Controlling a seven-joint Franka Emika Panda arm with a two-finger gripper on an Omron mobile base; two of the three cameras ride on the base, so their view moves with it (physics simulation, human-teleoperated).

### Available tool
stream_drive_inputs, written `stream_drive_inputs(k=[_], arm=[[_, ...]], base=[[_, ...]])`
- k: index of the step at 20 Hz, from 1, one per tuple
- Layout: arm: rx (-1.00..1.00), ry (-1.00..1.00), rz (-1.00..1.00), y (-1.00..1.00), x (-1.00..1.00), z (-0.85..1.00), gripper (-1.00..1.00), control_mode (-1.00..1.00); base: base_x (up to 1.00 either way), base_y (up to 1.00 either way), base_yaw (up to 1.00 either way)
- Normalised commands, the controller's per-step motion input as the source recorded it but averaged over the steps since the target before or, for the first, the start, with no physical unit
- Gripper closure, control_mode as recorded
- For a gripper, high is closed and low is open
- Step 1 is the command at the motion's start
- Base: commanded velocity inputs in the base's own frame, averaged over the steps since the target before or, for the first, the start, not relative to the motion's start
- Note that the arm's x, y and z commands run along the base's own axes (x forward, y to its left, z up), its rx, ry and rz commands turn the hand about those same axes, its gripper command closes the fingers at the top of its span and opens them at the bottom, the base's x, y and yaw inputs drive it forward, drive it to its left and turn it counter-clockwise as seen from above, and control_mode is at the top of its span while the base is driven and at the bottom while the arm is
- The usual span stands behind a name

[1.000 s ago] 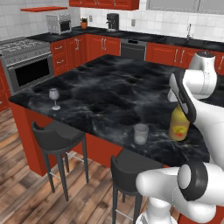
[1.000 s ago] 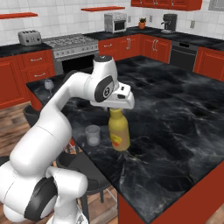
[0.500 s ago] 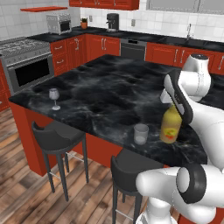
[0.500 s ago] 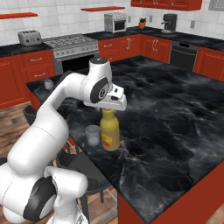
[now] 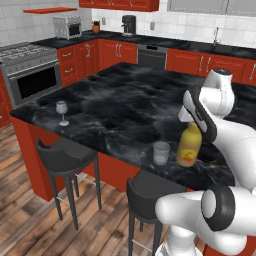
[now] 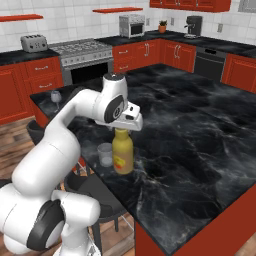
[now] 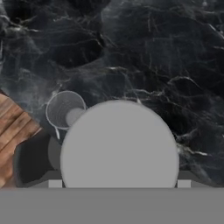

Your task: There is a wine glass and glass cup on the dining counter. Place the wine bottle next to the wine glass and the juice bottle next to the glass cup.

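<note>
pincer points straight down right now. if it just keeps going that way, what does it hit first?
The juice bottle. The pincer sits right at its top; the hand view looks down onto the bottle's cap. The bottle appears to be held just above the dining counter beside the glass cup, so pushing on likely presses it into the counter.

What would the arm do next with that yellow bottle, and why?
Probably set it down, open its fingers and lift straight up. The juice bottle hangs upright from the gripper just above the dining counter, close beside the glass cup without touching it, so that placement isn't done yet.
</note>
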Motion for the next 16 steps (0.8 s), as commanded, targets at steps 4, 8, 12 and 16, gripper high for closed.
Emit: stream_drive_inputs(k=[4,8,12,16], arm=[[0.0,0.0,0.0,0.0,0.2,-0.26,1.0,-1.0],[0.0,0.0,0.0,0.01,0.12,-0.26,1.0,-1.0],[0.0,0.0,0.0,0.0,0.0,-0.26,1.0,-1.0],[0.0,0.0,0.0,0.0,0.0,-0.25,1.0,-1.0]], base=[[0.0,0.0,0.0],[0.0,0.0,0.0],[0.0,0.0,0.0],[0.0,0.0,0.0]])
